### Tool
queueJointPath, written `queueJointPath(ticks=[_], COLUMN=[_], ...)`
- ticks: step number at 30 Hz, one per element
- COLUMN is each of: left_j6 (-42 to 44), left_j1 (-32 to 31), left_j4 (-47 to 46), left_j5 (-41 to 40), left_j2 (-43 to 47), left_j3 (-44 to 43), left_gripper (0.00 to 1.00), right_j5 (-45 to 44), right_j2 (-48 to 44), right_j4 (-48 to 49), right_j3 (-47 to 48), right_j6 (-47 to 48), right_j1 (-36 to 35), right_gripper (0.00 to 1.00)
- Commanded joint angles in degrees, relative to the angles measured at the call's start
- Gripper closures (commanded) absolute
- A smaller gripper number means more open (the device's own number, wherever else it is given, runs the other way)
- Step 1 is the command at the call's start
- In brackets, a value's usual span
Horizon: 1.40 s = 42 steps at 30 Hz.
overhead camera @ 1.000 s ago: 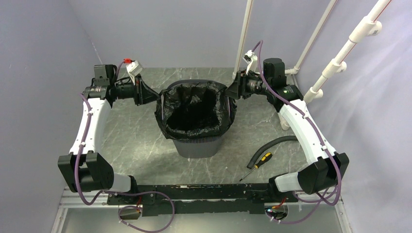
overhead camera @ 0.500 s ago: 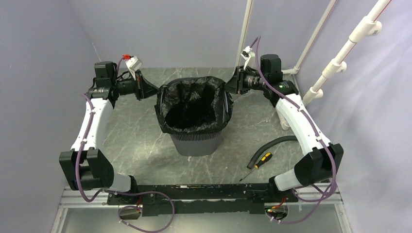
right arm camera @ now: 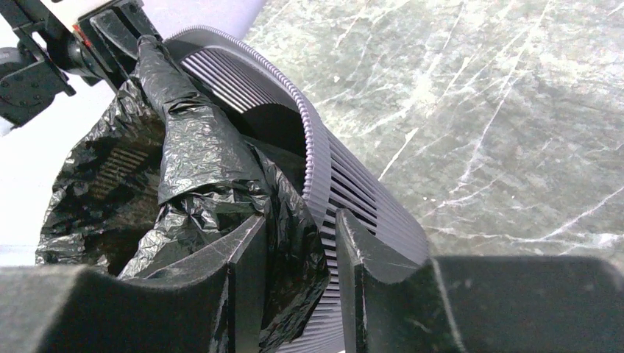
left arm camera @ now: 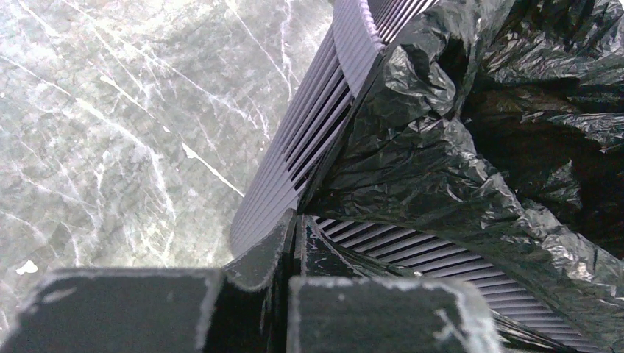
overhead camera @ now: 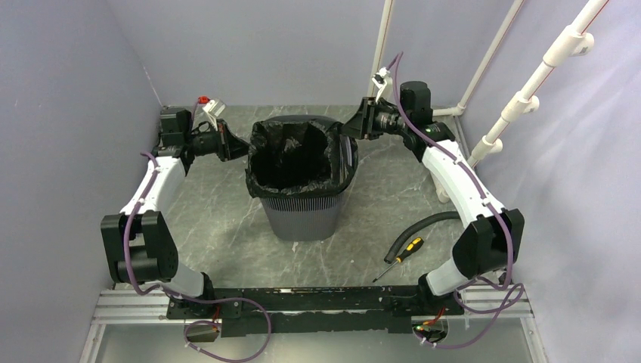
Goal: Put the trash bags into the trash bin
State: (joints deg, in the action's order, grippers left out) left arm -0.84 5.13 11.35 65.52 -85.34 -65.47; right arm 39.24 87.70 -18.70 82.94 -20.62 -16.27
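The dark grey mesh trash bin (overhead camera: pixel 301 215) stands upright mid-table. The glossy black trash bag (overhead camera: pixel 266 184) lines it, its edge folded out over the rim. My left gripper (overhead camera: pixel 239 147) is at the bin's left rim, shut on a strip of the bag's edge (left arm camera: pixel 383 158) outside the bin wall (left arm camera: pixel 309 129). My right gripper (overhead camera: pixel 349 128) is at the right rim, its jaws apart. A loose fold of bag (right arm camera: pixel 294 243) hangs between them, over the bin wall (right arm camera: pixel 368 198).
A black rubber hose (overhead camera: pixel 423 224) and a screwdriver (overhead camera: pixel 402 255) with a yellow and black handle lie right of the bin. White pipes (overhead camera: pixel 521 102) stand at the back right. Walls close in on both sides and behind.
Both grippers have moved toward the back of the table. The bag, which billowed wide over the rim, now sits tighter round it.
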Motion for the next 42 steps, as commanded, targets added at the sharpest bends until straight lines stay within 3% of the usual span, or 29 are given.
queueJointPath(ticks=[1, 17, 33, 35, 42], left_j6=[-3.5, -3.9, -2.8, -2.5, -1.9], left_j1=[0.0, -0.1, -0.1, -0.1, -0.1], left_j4=[-3.7, -3.8, -2.4, -1.6, 0.1], left_j5=[-1.8, -2.8, -1.0, -0.9, -0.1], left_j2=[-1.2, 0.8, 0.4, 0.3, 0.1], left_j3=[0.5, 3.7, 1.8, 1.3, -0.3], left_gripper=[0.97, 0.97, 0.97, 0.97, 0.96], right_j5=[-3.6, 3.1, 5.3, 5.3, 6.4], right_j2=[2.0, -5.7, -8.9, -9.2, -10.1], right_j4=[-0.1, 9.9, 5.2, 5.2, 7.1], right_j3=[-4.1, -11.2, -10.2, -9.8, -10.6], right_j6=[-0.7, -9.6, -9.1, -9.7, -12.0], right_j1=[0.0, 3.5, 4.0, 4.1, 4.1], right_gripper=[0.60, 0.45, 0.41, 0.45, 0.71])
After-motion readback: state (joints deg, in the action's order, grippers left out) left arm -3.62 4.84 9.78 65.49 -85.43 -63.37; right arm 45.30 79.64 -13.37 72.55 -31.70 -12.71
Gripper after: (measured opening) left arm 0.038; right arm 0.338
